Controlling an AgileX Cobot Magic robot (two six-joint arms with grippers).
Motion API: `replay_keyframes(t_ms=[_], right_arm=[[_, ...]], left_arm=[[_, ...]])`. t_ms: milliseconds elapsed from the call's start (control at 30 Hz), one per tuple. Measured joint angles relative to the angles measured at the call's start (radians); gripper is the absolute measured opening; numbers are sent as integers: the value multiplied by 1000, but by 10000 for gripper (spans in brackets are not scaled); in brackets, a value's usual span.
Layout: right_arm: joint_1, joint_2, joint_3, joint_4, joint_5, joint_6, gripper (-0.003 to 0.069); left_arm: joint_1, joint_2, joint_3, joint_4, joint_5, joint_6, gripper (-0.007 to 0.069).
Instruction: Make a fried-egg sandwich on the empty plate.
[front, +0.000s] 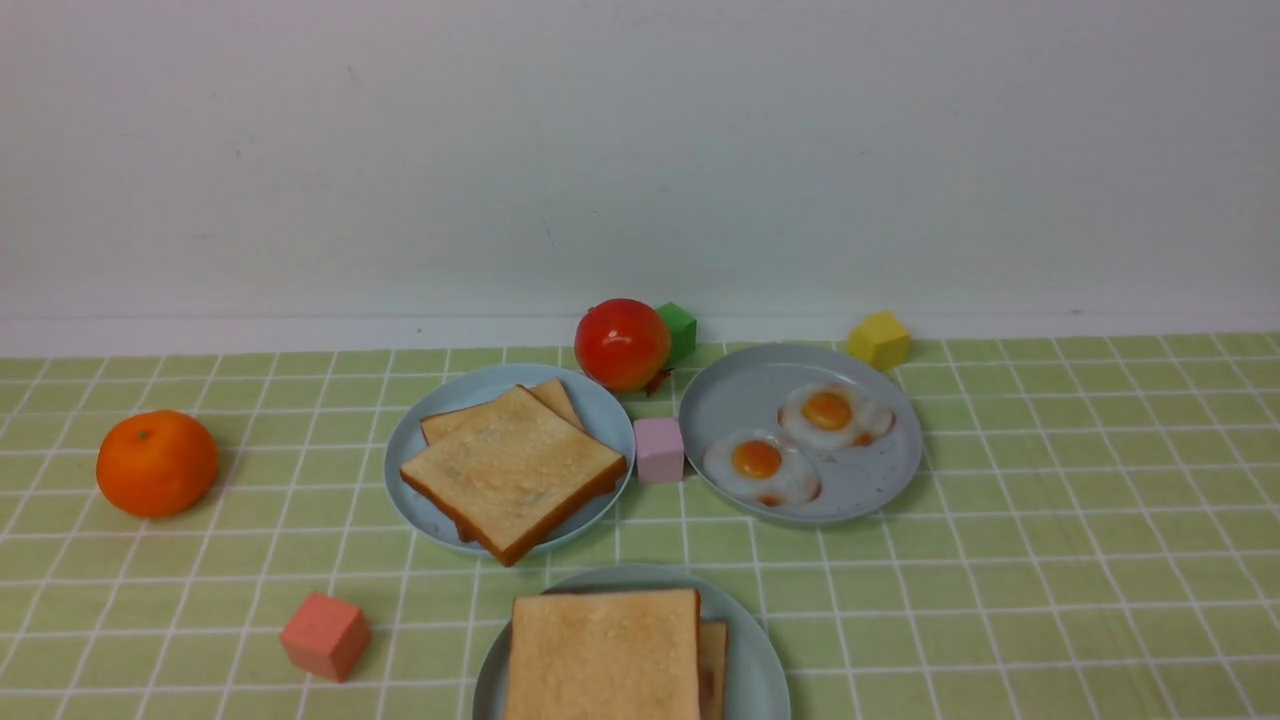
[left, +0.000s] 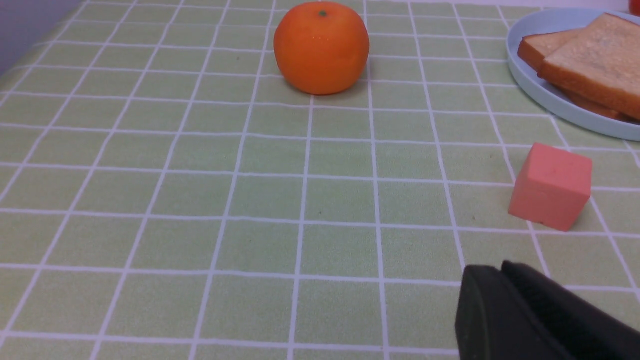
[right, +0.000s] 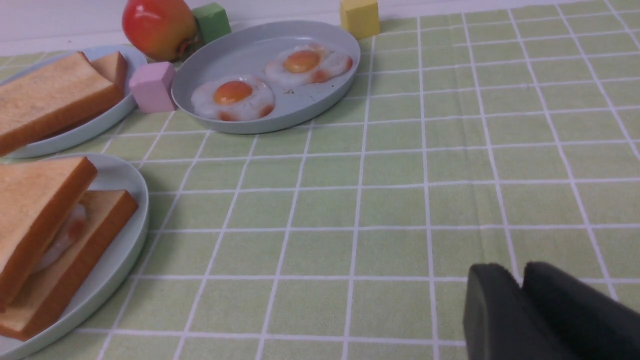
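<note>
No text, label, brand, number or sign could be read anywhere in the three views; every surface shown was unmarked.

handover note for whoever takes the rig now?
Left pincer: shut, empty, low over the cloth near the pink cube.
Right pincer: part open, empty, over bare cloth.
Sandwich sits on the near plate: two toasts, top one skewed, egg showing white between them.
Two eggs left on the far right plate, spare toast on the left plate.
Job looks done; perhaps square up the top slice.
</note>
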Motion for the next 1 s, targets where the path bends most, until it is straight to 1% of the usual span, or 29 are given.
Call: replay_keyframes(t_ms=[1000], right_arm=[[0, 0, 0, 0, 0, 0, 146]], left_arm=[[0, 0, 0, 0, 0, 0, 50]])
